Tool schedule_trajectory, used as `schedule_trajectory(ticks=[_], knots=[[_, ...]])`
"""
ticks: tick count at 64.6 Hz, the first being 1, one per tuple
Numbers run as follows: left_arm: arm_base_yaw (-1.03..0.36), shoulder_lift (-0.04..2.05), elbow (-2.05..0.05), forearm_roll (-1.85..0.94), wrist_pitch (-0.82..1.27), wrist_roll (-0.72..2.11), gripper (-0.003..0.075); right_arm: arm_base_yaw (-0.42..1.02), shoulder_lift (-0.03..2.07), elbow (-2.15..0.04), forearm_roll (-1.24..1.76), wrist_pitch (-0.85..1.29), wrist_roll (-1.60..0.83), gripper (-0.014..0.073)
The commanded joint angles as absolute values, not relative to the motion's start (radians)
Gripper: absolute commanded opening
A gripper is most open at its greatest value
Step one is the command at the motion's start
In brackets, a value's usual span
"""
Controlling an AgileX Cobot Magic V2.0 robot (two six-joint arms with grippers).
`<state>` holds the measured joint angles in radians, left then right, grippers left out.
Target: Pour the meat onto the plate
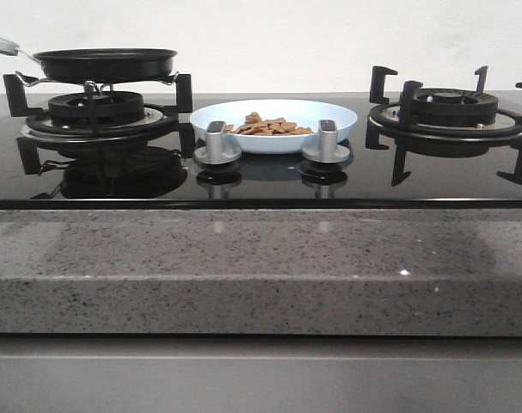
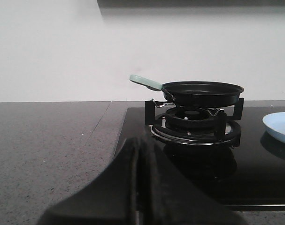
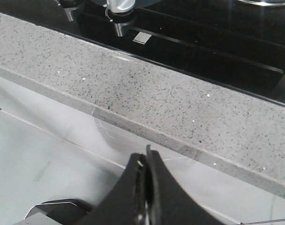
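Note:
The pale blue plate [image 1: 329, 116] rests on the black glass hob between the two burners, holding a heap of reddish-brown meat [image 1: 269, 126] pieces. Its edge [image 2: 279, 126] also shows in the left wrist view. A black frying pan [image 1: 106, 62] with a pale green handle sits on the left burner, and the pan [image 2: 203, 93] looks empty in the left wrist view. My left gripper [image 2: 141, 145] is shut with nothing in it, low over the counter to the left of the hob. My right gripper [image 3: 146, 157] is shut and empty, below the counter's front edge. Neither gripper shows in the front view.
Two silver knobs [image 1: 216, 144] [image 1: 326, 142] stand in front of the plate. The right burner [image 1: 445, 116] with black pan supports is bare. A speckled grey stone counter [image 1: 243, 258] runs along the front of the hob, with a grey cabinet front [image 3: 48, 140] below it.

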<state>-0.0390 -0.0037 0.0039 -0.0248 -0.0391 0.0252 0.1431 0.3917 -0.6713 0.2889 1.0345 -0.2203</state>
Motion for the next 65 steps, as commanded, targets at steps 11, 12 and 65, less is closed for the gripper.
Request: schedule_trajectory(ticks=[11,12,65], knots=[[-0.053,-0.022,0.009,-0.035,-0.128,0.021,-0.0020,0.138,0.398,-0.693,0.310,0.982,-0.224,-0.0115],[-0.053,-0.022,0.009,-0.035,-0.128,0.021,-0.0020,0.138,0.398,-0.693,0.310,0.982,-0.224,-0.0115],[-0.053,-0.020,0.009,-0.035,-0.128,0.021,-0.0020,0.132,0.355,-0.631,0.209,0.800,-0.231,-0.0115]])
